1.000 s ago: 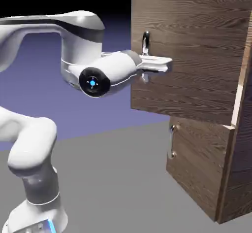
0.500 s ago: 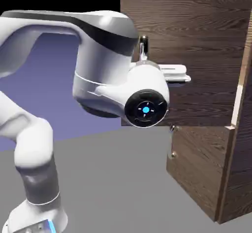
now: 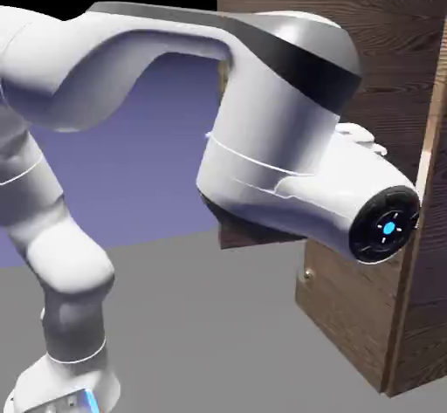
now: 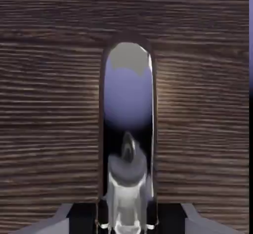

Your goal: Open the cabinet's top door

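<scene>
Standing at the tabletop's (image 3: pixel 201 315) right edge, one cabinet (image 3: pixel 428 298) shows two doors: the top door (image 3: pixel 393 62) swung out, the lower door (image 3: pixel 349 302) shut. One handle (image 4: pixel 128 129) fills the hand view, the pincer (image 4: pixel 127 223) grasping it. One arm (image 3: pixel 279 141) crowds the door; bare tabletop lies left.

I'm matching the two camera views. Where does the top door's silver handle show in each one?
Exterior view: the handle is not visible; the arm's big white wrist covers that part of the top door.
Hand view: handle fills the centre, running to the bottom edge.
Shared landmark: the top door's dark wood grain.
</scene>
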Motion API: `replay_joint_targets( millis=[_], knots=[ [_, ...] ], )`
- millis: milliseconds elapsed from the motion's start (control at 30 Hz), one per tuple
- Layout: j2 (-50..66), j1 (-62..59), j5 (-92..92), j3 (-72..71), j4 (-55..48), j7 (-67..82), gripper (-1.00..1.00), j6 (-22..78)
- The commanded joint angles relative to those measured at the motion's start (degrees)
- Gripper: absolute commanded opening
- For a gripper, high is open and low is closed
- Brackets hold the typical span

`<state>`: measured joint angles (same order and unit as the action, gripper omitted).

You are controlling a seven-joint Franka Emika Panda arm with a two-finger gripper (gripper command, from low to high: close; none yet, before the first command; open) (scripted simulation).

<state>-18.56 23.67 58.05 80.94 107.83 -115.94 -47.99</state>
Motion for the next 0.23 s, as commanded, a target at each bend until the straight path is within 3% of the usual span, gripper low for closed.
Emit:
replay_joint_targets(
  millis=[0, 200],
  knots=[
    [-0.3, 2.1, -0.3, 1.8, -0.7, -0.2, -1.0, 0.3],
    [-4.9, 14.5, -3.4, 11.0, -5.5, -2.6, -1.0, 0.8]
  ],
)
